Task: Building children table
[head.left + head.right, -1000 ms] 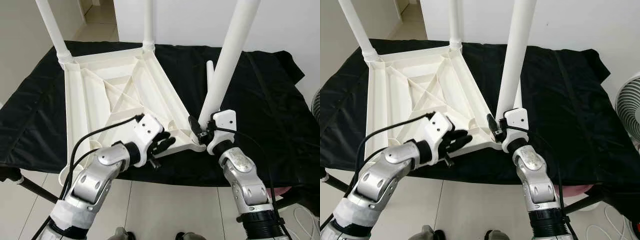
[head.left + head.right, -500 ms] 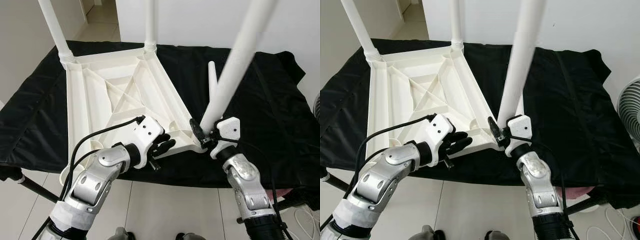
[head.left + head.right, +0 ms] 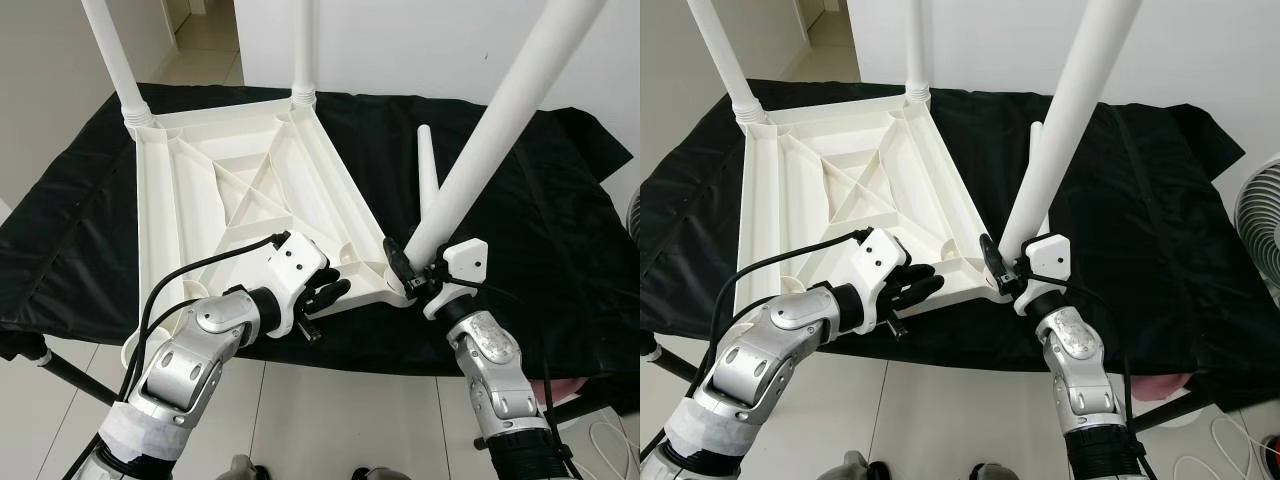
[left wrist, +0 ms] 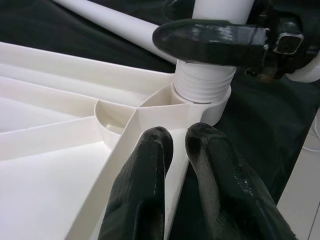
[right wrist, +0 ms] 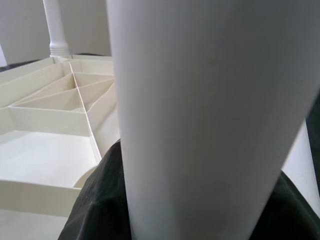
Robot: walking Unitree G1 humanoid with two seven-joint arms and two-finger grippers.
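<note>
From the head cameras I see the white tabletop (image 3: 230, 200) lying upside down on the bench (image 3: 560, 230), which is draped in black cloth; its ribbed underside faces up; two legs (image 3: 115, 60) stand upright in the far corner sockets, well apart from both end effectors. My right end effector (image 3: 412, 280) is clamped around the foot of a third leg (image 3: 490, 140) at the near corner socket; that leg leans up and away to my right rather than standing straight. A fourth leg (image 3: 427, 170) lies loose on the cloth just beyond the right end effector. My left end effector (image 3: 325, 296) sits at the near edge of the tabletop, just to the left of that socket, its fingers drawn nearly together and resting on the rim. A fan (image 3: 1258, 215) stands at the right edge, past the bench.

In the left wrist view the two black fingers (image 4: 150, 195) lie side by side, slightly apart, on the white rim; just ahead of them is the round socket (image 4: 202, 102) with the leg's threaded end seated in it; one finger of the right end effector crosses above the thread; the loose leg lies on the cloth behind.

In the right wrist view the gripped leg (image 5: 210, 115) stands close before the lens, a black finger (image 5: 100, 200) against its base; the ribbed underside and a far leg show beyond.
</note>
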